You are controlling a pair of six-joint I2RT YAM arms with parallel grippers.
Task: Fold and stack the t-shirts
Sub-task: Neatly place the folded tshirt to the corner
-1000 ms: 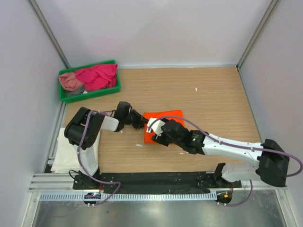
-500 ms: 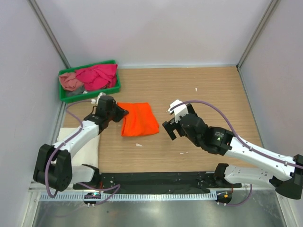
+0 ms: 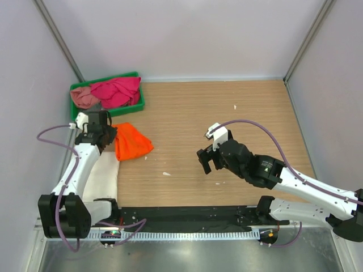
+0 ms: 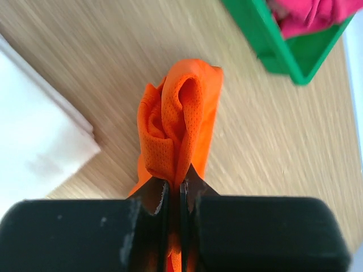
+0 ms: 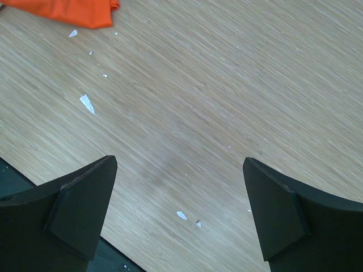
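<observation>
Where the left claw (image 3: 109,137) pinches it, the orange t-shirt (image 3: 132,141) is gathered into a crumpled bunch at about 9 o'clock on the tabletop (image 3: 227,113). It sits just to the 3 o'clock side of that claw. In the left wrist view the two fingers are clenched tight on a folded ridge of the orange t-shirt (image 4: 181,124). The mesh cloth rises from the left claw (image 4: 174,190) in a rolled loop, and its far end reaches toward 12 o'clock.

Beside the bunch, toward 7 o'clock, a white t-shirt (image 3: 99,175) lies flat and folded along the tabletop's 9 o'clock edge. The wrist view shows its squared corner (image 4: 39,130) near the orange cloth; whether the two touch cannot be told.

At about 11 o'clock stands a green tray (image 3: 136,102), apart from the orange bunch. It holds a magenta t-shirt (image 3: 116,90) heaped at its 3 o'clock end and a dusty pink t-shirt (image 3: 84,97) at its 9 o'clock end, both unfolded. One corner of the tray (image 4: 266,39) and a bit of magenta (image 4: 306,14) show in the left wrist view.

The right claw (image 3: 211,161) hovers at roughly 5 o'clock of the tabletop's middle, well apart from every shirt. Its fingers are spread wide, released and grasping nothing, with bare wood between them (image 5: 178,161). A few white flecks (image 5: 87,103) dot the wood, and an edge of the orange t-shirt (image 5: 62,11) shows at 11 o'clock in that view.
</observation>
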